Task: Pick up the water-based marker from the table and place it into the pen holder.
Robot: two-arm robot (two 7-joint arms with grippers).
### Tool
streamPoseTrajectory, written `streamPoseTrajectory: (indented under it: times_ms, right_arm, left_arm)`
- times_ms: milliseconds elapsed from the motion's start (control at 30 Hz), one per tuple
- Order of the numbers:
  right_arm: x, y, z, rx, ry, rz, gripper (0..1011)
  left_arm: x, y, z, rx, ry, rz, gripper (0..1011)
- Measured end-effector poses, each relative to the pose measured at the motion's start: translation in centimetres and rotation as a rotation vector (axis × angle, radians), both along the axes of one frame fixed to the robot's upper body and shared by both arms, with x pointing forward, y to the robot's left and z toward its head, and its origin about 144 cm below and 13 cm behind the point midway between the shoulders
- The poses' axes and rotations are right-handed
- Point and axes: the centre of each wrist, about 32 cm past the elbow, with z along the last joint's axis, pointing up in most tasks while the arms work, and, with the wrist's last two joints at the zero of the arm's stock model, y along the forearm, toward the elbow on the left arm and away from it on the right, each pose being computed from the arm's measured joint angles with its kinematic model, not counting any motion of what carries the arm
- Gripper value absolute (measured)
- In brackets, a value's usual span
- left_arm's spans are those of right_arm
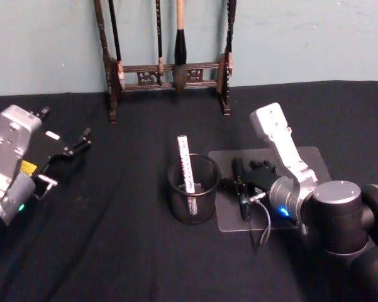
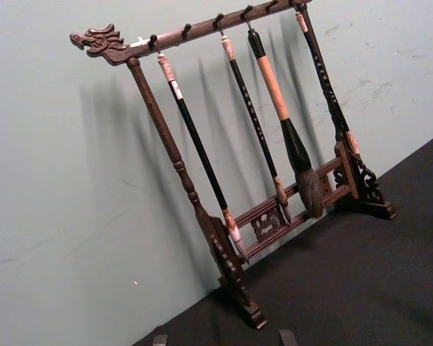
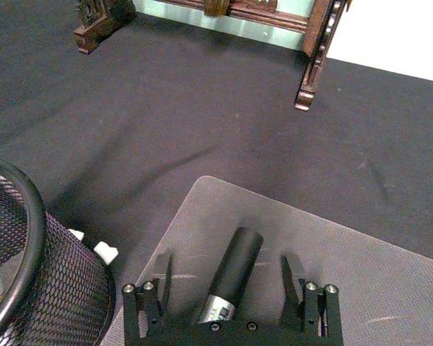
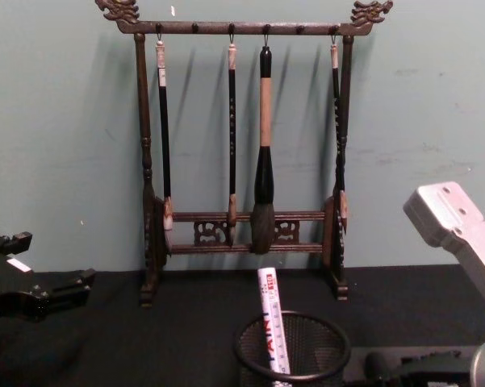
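Note:
The water-based marker (image 3: 234, 274), black with a labelled band, lies on a grey mat (image 3: 360, 288) on the table (image 1: 113, 251). My right gripper (image 3: 227, 268) is low over it, open, one finger on each side of the barrel and neither touching. In the head view the right gripper (image 1: 242, 180) sits just right of the pen holder (image 1: 192, 190), a round black mesh cup with a white pen (image 1: 185, 165) standing in it. The marker's far end (image 1: 238, 168) pokes out past the fingers. My left gripper (image 1: 68, 157) is parked at the far left, open and empty.
A dark wooden brush rack (image 4: 242, 145) with several hanging brushes stands at the back against the wall. The mesh cup's rim (image 3: 18, 238) is close beside the right gripper's finger (image 3: 162, 270). Black cloth stretches bare between the cup and the left arm.

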Motion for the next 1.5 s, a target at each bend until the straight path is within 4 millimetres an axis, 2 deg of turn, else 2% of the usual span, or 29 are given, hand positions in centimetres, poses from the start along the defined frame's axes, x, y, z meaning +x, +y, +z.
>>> streamPoseTrajectory:
  times_ms: [267,367,400,500,567,600,700,800,867,1267,1500]
  right_arm:
    - [0.0,0.0,0.0,0.000,-0.001,-0.001,859]
    - [0.0,0.0,0.0,0.000,-0.002,0.000,772]
    - [0.0,0.0,0.0,0.000,-0.002,0.000,716]
    - [0.0,0.0,0.0,0.000,-0.002,0.000,656]
    - [0.0,0.0,0.0,0.000,-0.002,-0.001,561]
    - [0.0,0.0,0.0,0.000,-0.002,-0.001,561]
    - [0.0,0.0,0.0,-0.001,-0.002,-0.001,413]
    - [0.0,0.0,0.0,-0.001,-0.002,-0.001,358]
    - [0.0,0.0,0.0,-0.001,-0.002,-0.001,269]
    - [-0.3,-0.2,0.6,0.039,-0.045,0.022,241]
    - [-1.2,-1.1,1.0,0.149,-0.213,0.074,241]
  left_arm:
    - [0.0,0.0,0.0,0.000,0.000,0.000,1001]
    - [0.0,0.0,0.0,0.000,0.000,0.000,1001]
    - [0.0,0.0,0.0,0.000,0.000,0.000,1001]
    - [0.0,0.0,0.0,0.000,0.000,0.000,1001]
    - [0.0,0.0,0.0,0.000,0.000,0.000,1001]
    - [0.0,0.0,0.0,0.000,0.000,0.000,1001]
    - [0.0,0.0,0.0,0.000,0.000,0.000,1001]
    - [0.0,0.0,0.0,0.000,0.000,0.000,1001]
    - [0.0,0.0,0.0,0.000,0.000,0.000,1001]
    - [0.0,0.0,0.0,0.000,0.000,0.000,1001]
    - [0.0,0.0,0.0,0.000,0.000,0.000,1001]
